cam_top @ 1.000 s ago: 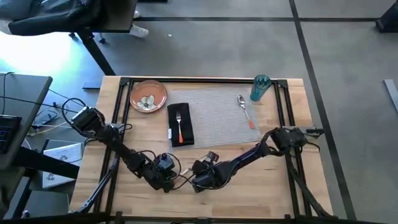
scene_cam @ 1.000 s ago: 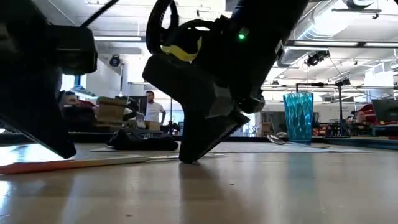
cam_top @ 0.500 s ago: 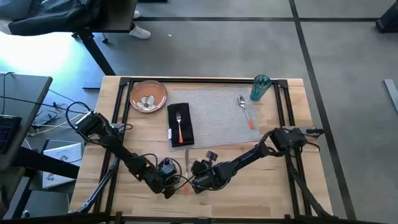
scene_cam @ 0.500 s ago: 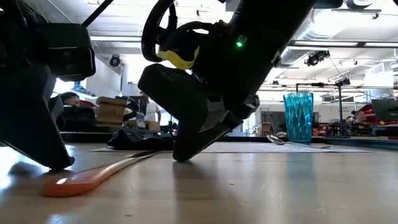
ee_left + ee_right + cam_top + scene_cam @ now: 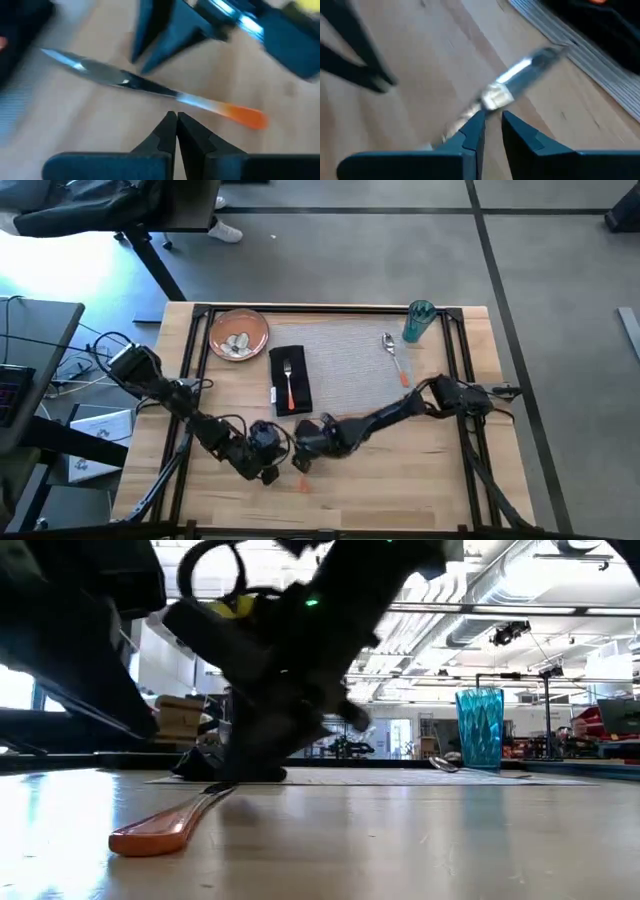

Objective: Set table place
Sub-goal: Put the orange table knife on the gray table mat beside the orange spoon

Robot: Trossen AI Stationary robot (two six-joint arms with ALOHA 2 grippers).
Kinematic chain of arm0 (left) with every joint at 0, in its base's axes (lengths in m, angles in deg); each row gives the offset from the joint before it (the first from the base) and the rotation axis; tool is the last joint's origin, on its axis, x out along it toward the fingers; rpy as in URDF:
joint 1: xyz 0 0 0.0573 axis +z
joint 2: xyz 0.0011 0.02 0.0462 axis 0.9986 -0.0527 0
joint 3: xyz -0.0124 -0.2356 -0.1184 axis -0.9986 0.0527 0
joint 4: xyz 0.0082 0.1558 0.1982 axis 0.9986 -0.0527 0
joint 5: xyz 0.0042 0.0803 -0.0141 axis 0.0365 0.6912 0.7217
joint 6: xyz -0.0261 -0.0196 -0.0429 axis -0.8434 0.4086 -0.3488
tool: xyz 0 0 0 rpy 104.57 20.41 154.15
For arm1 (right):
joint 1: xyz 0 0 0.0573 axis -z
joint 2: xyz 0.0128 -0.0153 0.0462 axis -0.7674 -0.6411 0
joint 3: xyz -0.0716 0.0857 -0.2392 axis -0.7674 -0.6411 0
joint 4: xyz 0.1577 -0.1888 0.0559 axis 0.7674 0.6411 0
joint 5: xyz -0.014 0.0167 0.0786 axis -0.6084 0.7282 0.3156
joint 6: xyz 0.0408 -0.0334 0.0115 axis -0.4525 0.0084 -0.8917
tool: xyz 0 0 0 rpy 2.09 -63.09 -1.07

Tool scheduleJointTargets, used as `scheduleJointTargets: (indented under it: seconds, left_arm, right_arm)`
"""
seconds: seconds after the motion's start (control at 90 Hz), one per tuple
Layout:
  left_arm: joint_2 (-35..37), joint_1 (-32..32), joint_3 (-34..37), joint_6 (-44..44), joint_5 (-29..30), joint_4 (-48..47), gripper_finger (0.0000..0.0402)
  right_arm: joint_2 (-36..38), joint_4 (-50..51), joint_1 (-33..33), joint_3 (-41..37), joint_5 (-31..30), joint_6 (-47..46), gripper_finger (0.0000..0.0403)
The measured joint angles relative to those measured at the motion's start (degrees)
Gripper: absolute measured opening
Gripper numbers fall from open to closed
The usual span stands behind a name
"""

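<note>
Steel-bladed and orange-handled, the knife lies flat on the table, near of the placemat — thin, stiff, slick, so we would pinch across its handle. Our left gripper sits pinched closed beside it; our right gripper hovers with a narrow gap over the blade.

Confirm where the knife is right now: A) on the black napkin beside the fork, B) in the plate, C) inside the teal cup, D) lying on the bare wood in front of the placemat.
D: the knife lies flat on the table planks between both grippers, off the placemat.
</note>
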Motion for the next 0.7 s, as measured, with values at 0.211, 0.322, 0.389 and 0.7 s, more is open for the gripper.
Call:
scheduleJointTargets:
  seconds: [0.211,0.322,0.389,0.7]
  left_arm:
    - [0.89,0.08,0.07,-1.46,0.35,-4.71,0.0]
    - [0.89,0.01,0.04,-1.47,0.4,-4.72,0.0]
    - [0.89,0.01,0.04,-1.46,0.46,-4.56,0.0]
    - [0.89,-0.01,0.04,-1.33,0.85,-3.4,0.0]
  right_arm:
    - [-0.29,-0.92,2.15,-0.67,1.2,-0.5,0.0002]
    - [-1.01,-1.16,1.84,-0.56,1.72,-1.89,0.0001]
    - [-1.09,-1.19,1.15,-0.56,1.49,-2.67,0.0]
    - [-1.12,-0.79,-3.69,-0.54,1.12,-7.08,0.0]
